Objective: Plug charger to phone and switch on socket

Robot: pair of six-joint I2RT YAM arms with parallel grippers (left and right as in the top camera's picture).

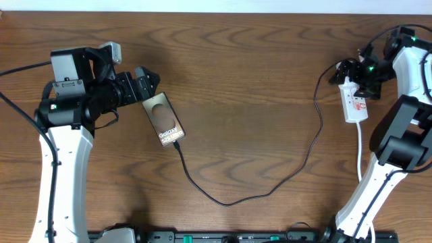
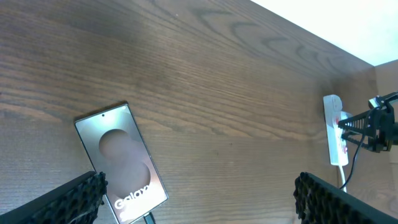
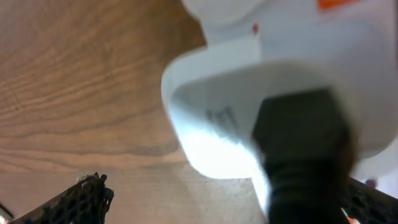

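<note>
The phone lies flat on the table, screen up, with white "Galaxy" lettering; it also shows in the left wrist view. The charger cable runs from the phone's lower end in a loop to the right and up to the socket. Its plug tip sits at the phone's port. My left gripper is open just beyond the phone's upper end, its fingers wide apart. The white socket lies at the far right. My right gripper is open over its upper end, where a black plug shows, blurred.
The socket's white cord runs down toward the right arm's base. The left arm's base stands at the left front, the right arm's at the right front. A black rail lies along the table's front edge. The socket also shows in the left wrist view.
</note>
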